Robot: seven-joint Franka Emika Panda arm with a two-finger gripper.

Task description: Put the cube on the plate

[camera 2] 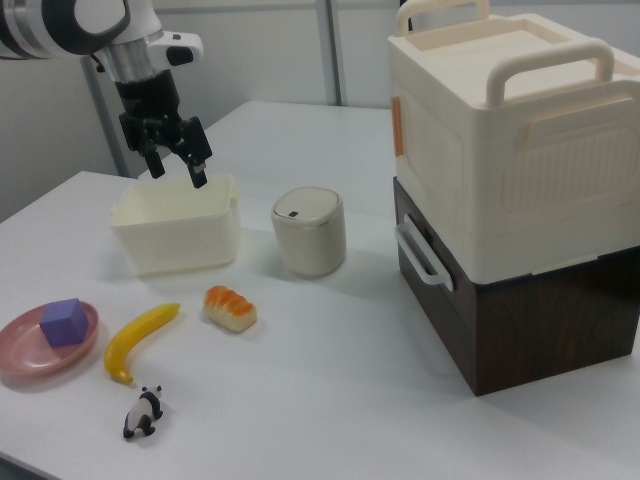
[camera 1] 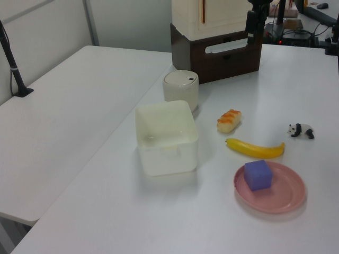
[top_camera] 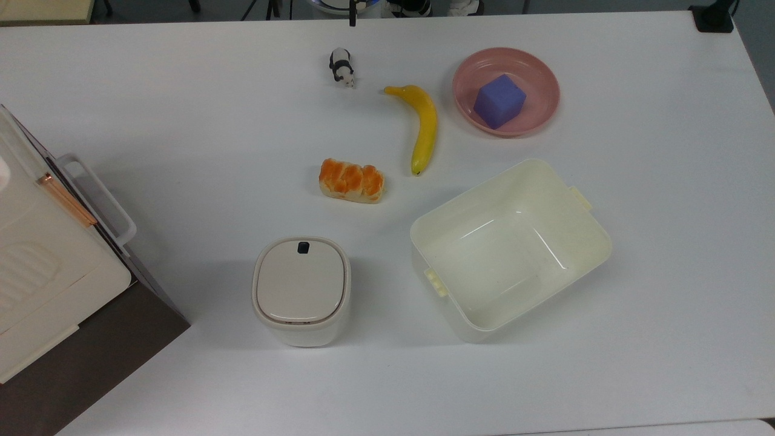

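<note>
The purple-blue cube (top_camera: 499, 101) sits inside the pink plate (top_camera: 539, 79), a little toward the top view's left of the plate's middle. Both also show in the left view, cube (camera 1: 258, 174) on plate (camera 1: 288, 193), and in the right view, cube (camera 2: 65, 322) on plate (camera 2: 20, 350). My gripper (camera 2: 178, 172) hangs high over the table, open, nothing between its black fingers (camera 2: 198, 170). In the right view it stands well apart from the plate, up in front of the cream tub. It touches nothing.
A banana (top_camera: 424, 127), a bread roll (top_camera: 351, 180) and a toy panda (top_camera: 342, 66) lie mid-table. The cream tub (top_camera: 484, 181) and a lidded bin (top_camera: 301, 290) stand nearer the front. Stacked boxes (camera 2: 500, 200) fill the right view's right.
</note>
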